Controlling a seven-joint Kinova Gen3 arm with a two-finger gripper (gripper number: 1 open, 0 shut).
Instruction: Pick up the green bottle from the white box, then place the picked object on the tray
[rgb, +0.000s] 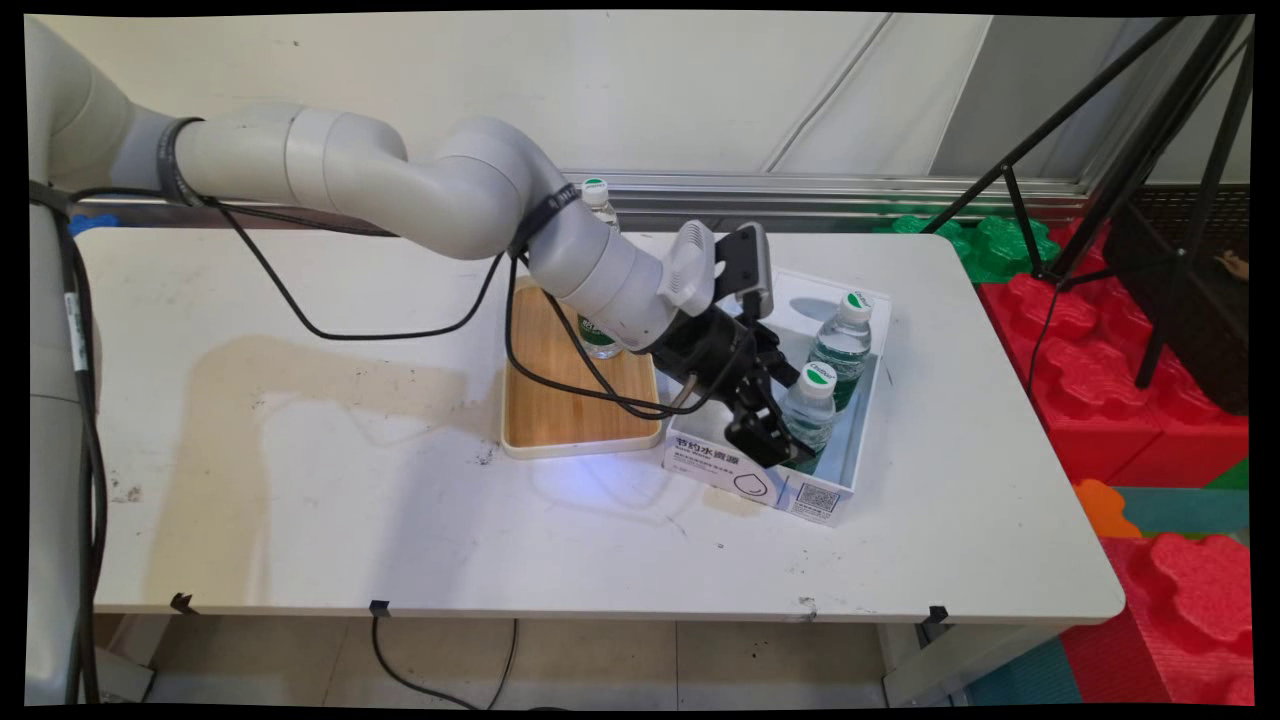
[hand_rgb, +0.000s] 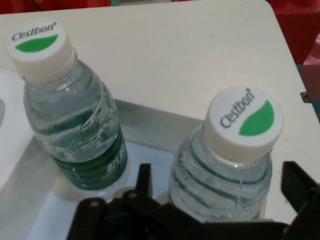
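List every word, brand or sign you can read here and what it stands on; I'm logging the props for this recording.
"C'estbon": on the white cap of the near bottle, which stands between the fingers of the gripper.
"C'estbon": on the cap of the far bottle.
Chinese lettering, a drop-shaped logo and a QR code: on the front of the white box, too small to read.
Third bottle on the wooden tray: label unreadable.
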